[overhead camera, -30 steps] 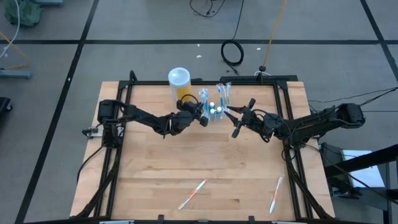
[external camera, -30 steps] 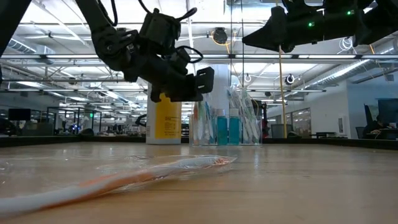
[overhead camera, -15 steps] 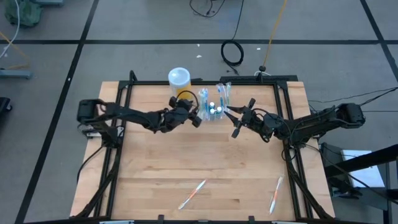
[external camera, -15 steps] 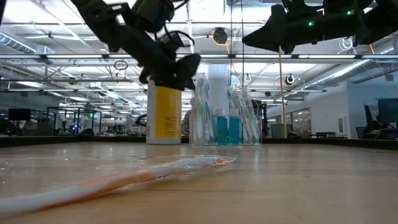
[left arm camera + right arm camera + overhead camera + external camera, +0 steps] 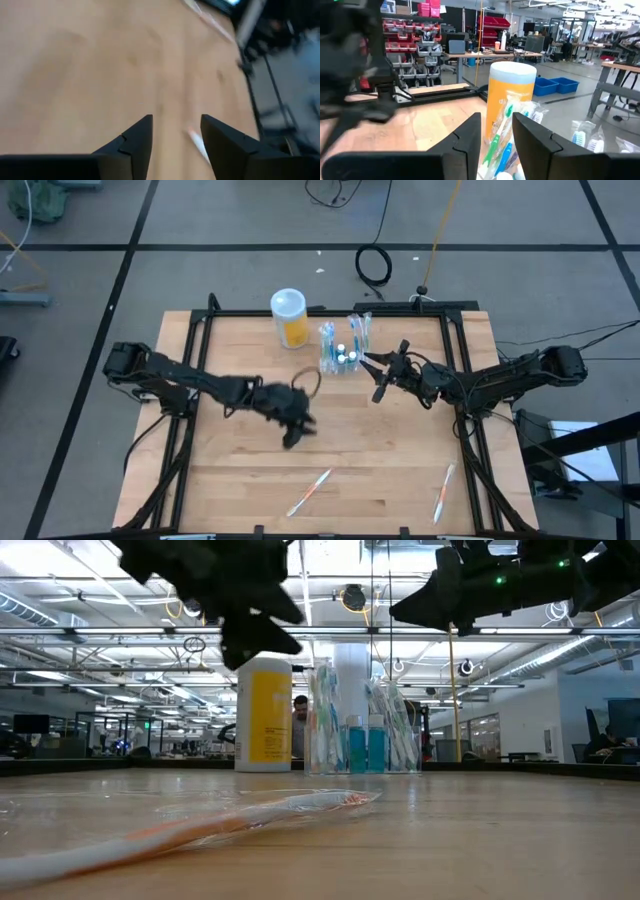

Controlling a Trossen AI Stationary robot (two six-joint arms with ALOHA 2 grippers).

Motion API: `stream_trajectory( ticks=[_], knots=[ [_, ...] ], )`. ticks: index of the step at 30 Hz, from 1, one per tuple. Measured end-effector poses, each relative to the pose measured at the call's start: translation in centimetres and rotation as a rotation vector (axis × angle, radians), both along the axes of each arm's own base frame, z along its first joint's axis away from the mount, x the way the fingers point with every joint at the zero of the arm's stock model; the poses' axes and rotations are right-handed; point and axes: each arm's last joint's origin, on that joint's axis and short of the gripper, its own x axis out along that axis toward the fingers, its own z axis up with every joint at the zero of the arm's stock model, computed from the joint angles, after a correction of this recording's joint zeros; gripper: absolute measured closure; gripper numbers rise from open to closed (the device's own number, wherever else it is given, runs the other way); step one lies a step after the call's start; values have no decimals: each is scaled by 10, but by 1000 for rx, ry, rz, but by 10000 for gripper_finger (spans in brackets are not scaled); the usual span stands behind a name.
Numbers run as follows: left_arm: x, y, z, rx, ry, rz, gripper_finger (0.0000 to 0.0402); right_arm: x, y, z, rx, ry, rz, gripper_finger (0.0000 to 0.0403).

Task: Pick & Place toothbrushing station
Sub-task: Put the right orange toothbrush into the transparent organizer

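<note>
Light from above is even and bright on the pale wooden surface (image 5: 240,470), with only soft shadows. In the low view, ceiling lamps glare white, and the dark left gripper (image 5: 255,635) shows as a backlit silhouette. The left wrist view is strongly smeared by motion. The right wrist view is sharp.

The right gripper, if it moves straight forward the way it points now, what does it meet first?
Most likely the toothbrushing station: the right gripper, open, points at its wrapped toothbrushes, with the yellow-orange canister just behind them. Depth is unclear.
</note>
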Motion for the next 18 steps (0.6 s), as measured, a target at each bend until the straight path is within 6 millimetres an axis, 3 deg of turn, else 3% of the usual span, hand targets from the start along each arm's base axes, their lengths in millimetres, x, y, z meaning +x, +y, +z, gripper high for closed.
stream_trajectory(
  ticks=[4, 9, 18],
  knots=[
    [-4, -34, -5, 42, 0, -78, 248, 0, 0, -1, 25, -8, 9, 300],
    [-12, -61, -9, 112, 3, -134, 263, 2, 5, -2, -54, 41, 192, 301],
    [-18, -77, -8, 162, -28, -223, 270, 5, 42, 16, -294, 39, 368, 324]
  ],
)
